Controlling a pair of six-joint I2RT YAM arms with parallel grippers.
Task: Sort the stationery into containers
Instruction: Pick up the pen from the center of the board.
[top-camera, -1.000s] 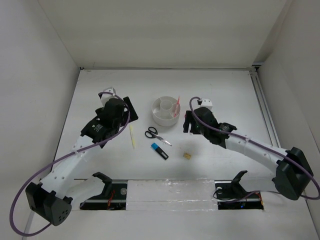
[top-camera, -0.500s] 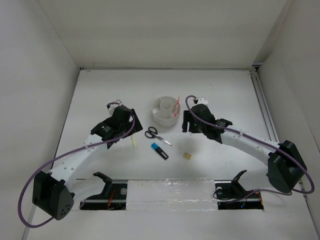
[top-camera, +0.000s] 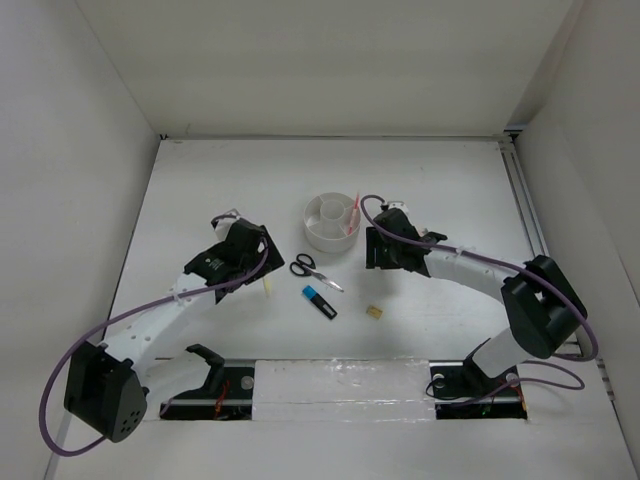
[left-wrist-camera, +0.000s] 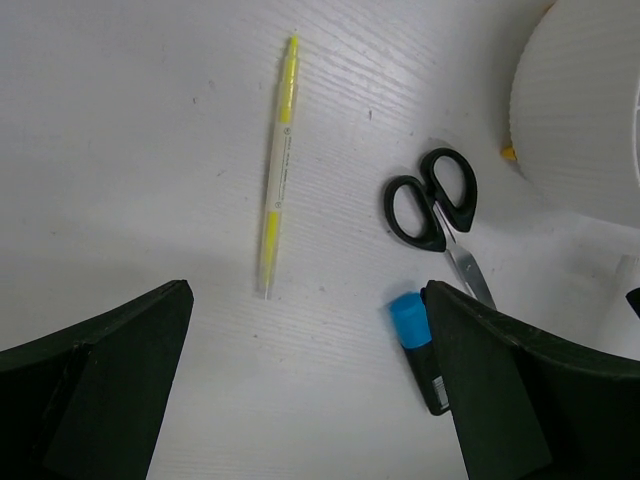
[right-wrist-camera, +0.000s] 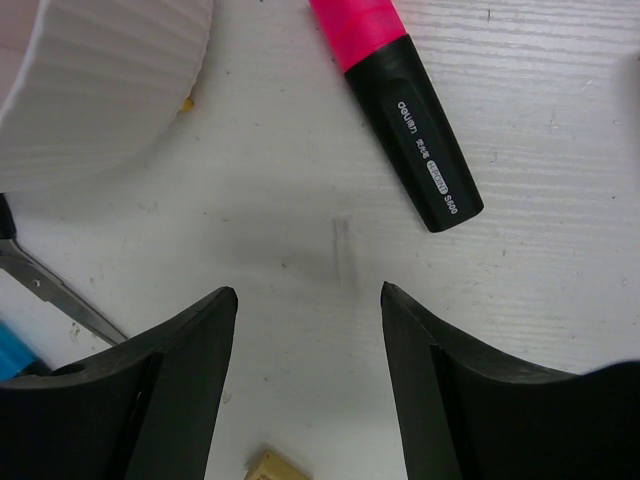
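Note:
The round white tub (top-camera: 322, 236) stands mid-table with a thin red pen (top-camera: 353, 214) leaning in it. Black-handled scissors (top-camera: 309, 268), the blue-and-black highlighter (top-camera: 320, 301) and a tan eraser (top-camera: 374, 313) lie in front of it. My left gripper (top-camera: 262, 262) is open and empty over the pale yellow pencil (left-wrist-camera: 277, 170), with the scissors (left-wrist-camera: 435, 205) and blue highlighter (left-wrist-camera: 418, 345) by its right finger. My right gripper (right-wrist-camera: 308, 290) is open and empty just right of the tub (right-wrist-camera: 110, 80), the pink-and-black highlighter (right-wrist-camera: 405, 120) lying ahead of it and the eraser (right-wrist-camera: 275, 468) beneath it.
White walls close in the table on the left, back and right. A metal rail (top-camera: 525, 215) runs along the right side. The arm bases and a taped strip (top-camera: 340, 378) lie along the near edge.
My left gripper has moved right and nearer, over the pencil. My right gripper has moved down, closer to the table, and its elbow has swung in. Both stay open.

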